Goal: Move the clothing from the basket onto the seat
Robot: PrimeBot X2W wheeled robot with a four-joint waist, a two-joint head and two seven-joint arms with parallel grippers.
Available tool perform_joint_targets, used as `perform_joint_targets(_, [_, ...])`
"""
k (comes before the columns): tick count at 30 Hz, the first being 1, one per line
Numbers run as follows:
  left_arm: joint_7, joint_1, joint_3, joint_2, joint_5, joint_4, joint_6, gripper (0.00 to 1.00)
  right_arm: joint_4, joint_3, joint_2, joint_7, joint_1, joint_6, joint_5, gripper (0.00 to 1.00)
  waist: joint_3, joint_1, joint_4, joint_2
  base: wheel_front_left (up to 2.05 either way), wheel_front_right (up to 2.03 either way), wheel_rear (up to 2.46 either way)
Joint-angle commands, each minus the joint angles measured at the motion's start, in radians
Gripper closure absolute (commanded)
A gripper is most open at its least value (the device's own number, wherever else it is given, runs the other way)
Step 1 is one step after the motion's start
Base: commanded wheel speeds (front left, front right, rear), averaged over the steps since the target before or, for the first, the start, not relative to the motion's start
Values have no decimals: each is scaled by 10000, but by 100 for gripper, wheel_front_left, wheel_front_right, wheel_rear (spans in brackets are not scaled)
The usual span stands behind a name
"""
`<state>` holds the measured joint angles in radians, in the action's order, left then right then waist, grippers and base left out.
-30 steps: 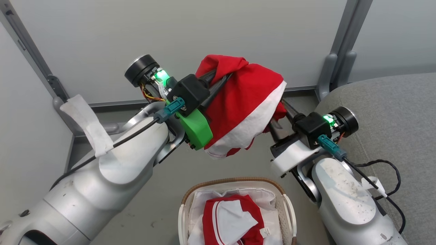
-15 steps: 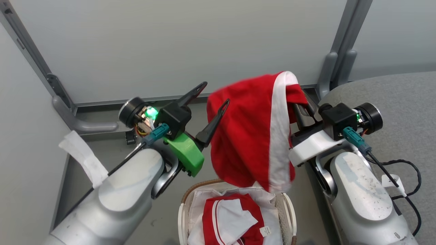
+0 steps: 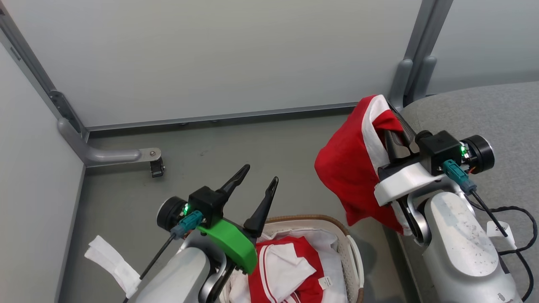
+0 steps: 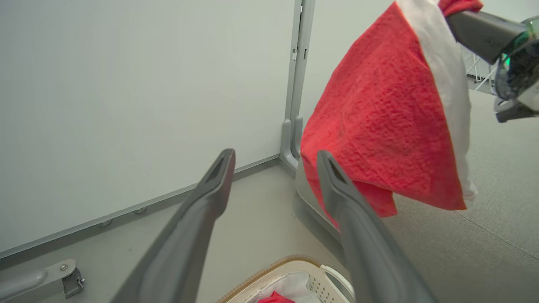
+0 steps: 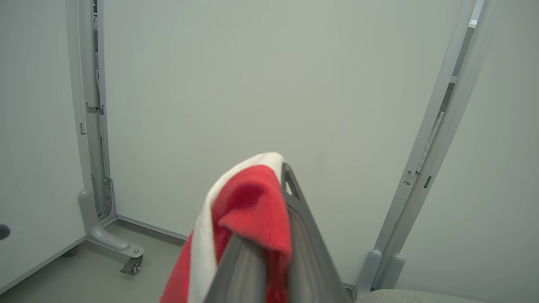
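A red garment with a white band (image 3: 351,168) hangs in the air from my right gripper (image 3: 386,112), which is shut on its top fold beside the corner of the grey seat (image 3: 484,113). The right wrist view has the cloth (image 5: 252,202) draped over the closed gripper (image 5: 278,171). My left gripper (image 3: 261,173) stands open with nothing between its fingers, above the back left rim of the basket (image 3: 311,219). Another red and white garment (image 3: 286,269) lies in the basket. From the left wrist the open gripper (image 4: 276,155) faces the hanging garment (image 4: 379,126), apart from it.
Pale wall panels close the back and left. A grey post (image 3: 410,80) stands by the seat corner, and a panel foot with a caster (image 3: 122,155) juts onto the floor at the left. A black cable (image 3: 513,210) lies on the seat. A white sheet (image 3: 324,240) lines the basket.
My left gripper opened, let go of the garment and sank toward the basket. My right gripper shut on the garment and carried it right, toward the seat.
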<state>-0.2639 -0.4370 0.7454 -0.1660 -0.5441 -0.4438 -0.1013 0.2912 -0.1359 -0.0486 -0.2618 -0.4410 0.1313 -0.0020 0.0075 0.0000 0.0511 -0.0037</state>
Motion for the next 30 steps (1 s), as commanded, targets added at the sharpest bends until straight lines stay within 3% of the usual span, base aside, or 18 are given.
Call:
perform_joint_targets(1, [-7, 228, -145, 48, 171, -50, -55, 0, -63, 81, -33, -49, 112, -10, -96, 100, 24, 0, -23, 37, 0, 0, 0])
perform_joint_targets(8, [-8, 819, -649, 397, 703, -61, -219, 0, -74, 382, -35, -49, 125, -10, -229, 100, 146, 0, -231, 37, 0, 0, 0])
perform_joint_targets(14, [-8, 1011, -770, 689, 1108, 13, -278, 0, -186, 685, -37, -49, -31, -12, -663, 100, 421, 0, -863, 37, 0, 0, 0])
perform_joint_targets(23, [-8, 509, -1002, 804, 1821, 350, -309, 0, -520, 1364, -34, -49, -273, -12, -1274, 100, 1428, 0, -2878, 37, 0, 0, 0])
perform_joint_targets(30, [-7, -72, -705, 599, 2161, 402, -310, 0, -712, 1841, -23, -49, -350, -12, -998, 100, 2322, 0, -4410, 37, 0, 0, 0])
